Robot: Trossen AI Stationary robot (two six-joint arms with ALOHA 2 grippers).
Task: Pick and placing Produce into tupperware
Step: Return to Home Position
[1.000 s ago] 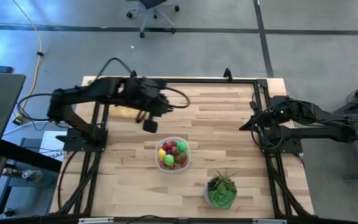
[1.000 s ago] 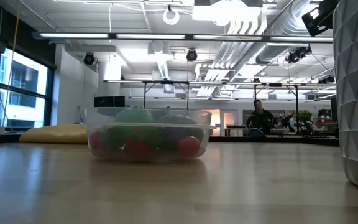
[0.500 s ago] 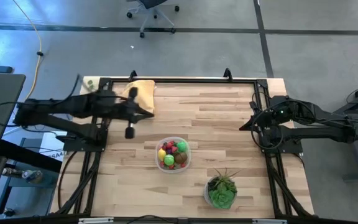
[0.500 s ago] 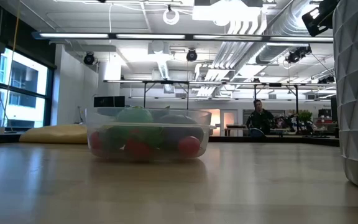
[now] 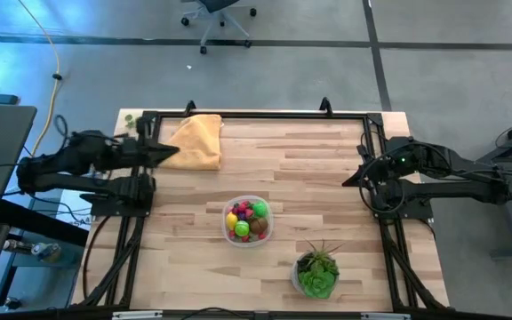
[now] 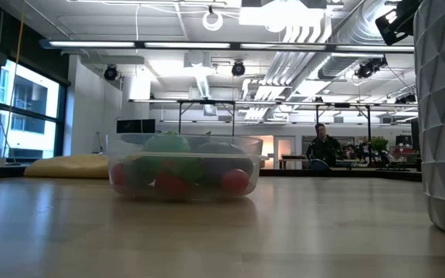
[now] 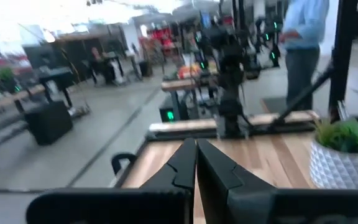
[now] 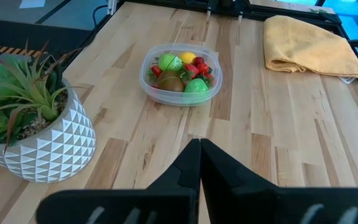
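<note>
The wooden surface (image 5: 327,160) is now left free of any reaching arm. The left arm (image 5: 78,160), which a second ago was stretched over the surface to just upper left of the container, has been drawn back in two stages. It is now folded at the left edge of the high view. The left tool (image 5: 165,153) is seen clenched on nothing, its tip just at the left side of the yellow cloth (image 5: 196,142), which is no longer covered by the arm. The right arm (image 5: 452,173) is found unmoved at the right edge, and the right tool (image 8: 199,163) is likewise shut and empty. The potted plant (image 5: 316,272) remains at the lower right of the high view.

The tupperware (image 6: 242,154) is kept where it was, slightly below the centre of the high view and well apart from both tools. The produce (image 5: 247,220) is held inside it, with red, green, yellow and brown pieces visible; no loose piece can be made out on the surface. The placing is therefore judged finished, with only the return to rest being completed.
</note>
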